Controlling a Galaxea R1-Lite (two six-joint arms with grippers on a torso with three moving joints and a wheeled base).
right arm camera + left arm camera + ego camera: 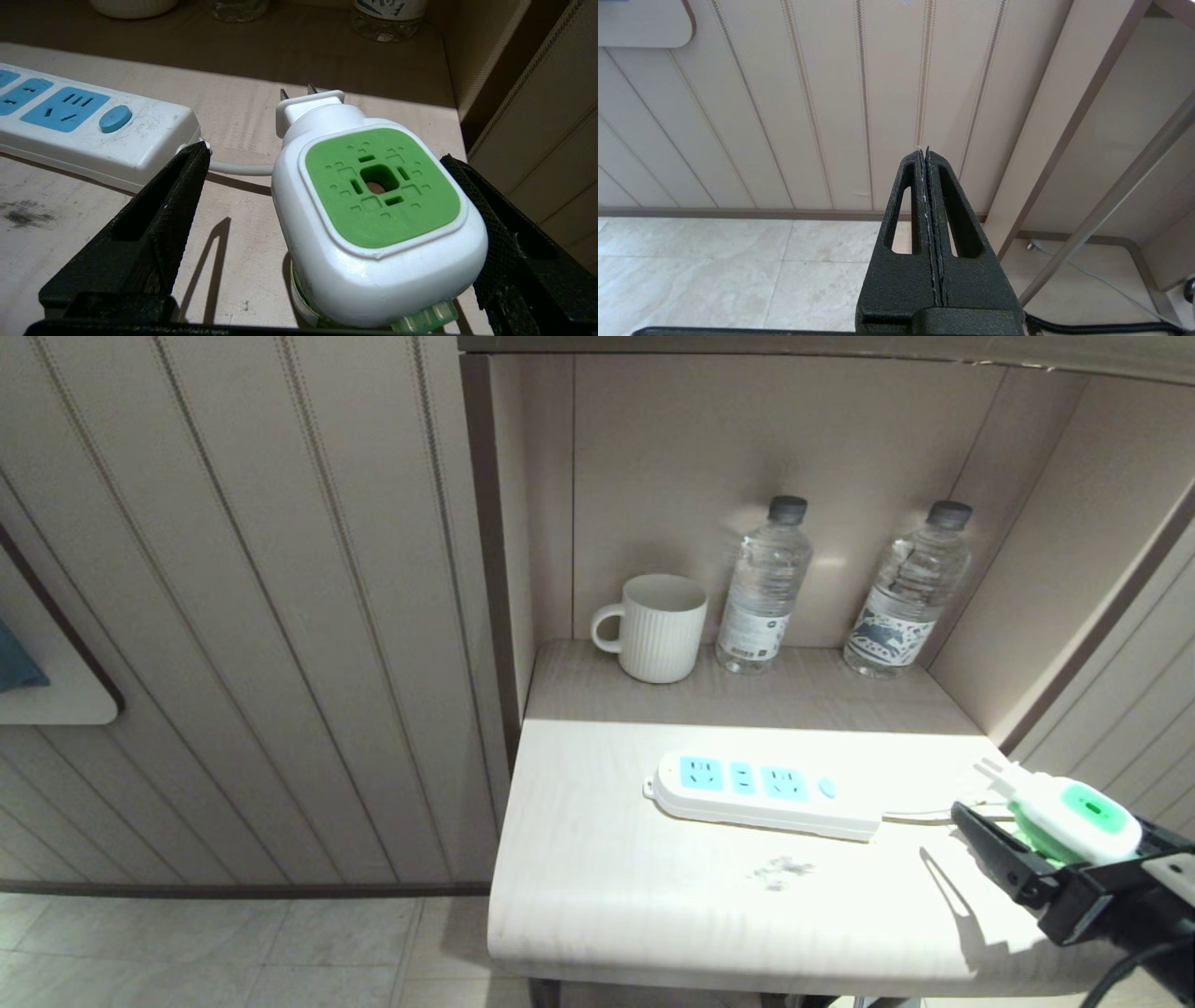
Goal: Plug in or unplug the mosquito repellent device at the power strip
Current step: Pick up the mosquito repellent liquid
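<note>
Head view. Item one: power strip (761,793), white with light-blue socket faces and a round blue button, lying flat near the middle of the pale bedside shelf (653,915); its cord leaves the end nearer the right arm. All sockets stand unoccupied. Item two: mosquito repellent device (1074,812), white body with green top patch, at the shelf's right edge, prongs aimed roughly toward the strip's cord end but well short of any socket. Item three: right gripper (1050,826), black, reaching in from the lower right with its fingers spread to either side of the device. Background stock in the alcove: ribbed white mug (658,627) and two clear water bottles (764,588), set back out of the working lane.

Left wrist view. Left gripper (927,154), fingers pressed together on nothing, hanging parked beside the panelled wall above the tiled floor; no part in the job.

Right wrist view. Device (378,219) sits between the spread fingers; one finger lies close against its flank, the other stands apart, so it is bracketed, not clamped. The device probably rests on the shelf. Judged stage: device unplugged, a grasp being lined up so the prongs can be carried to a socket.
</note>
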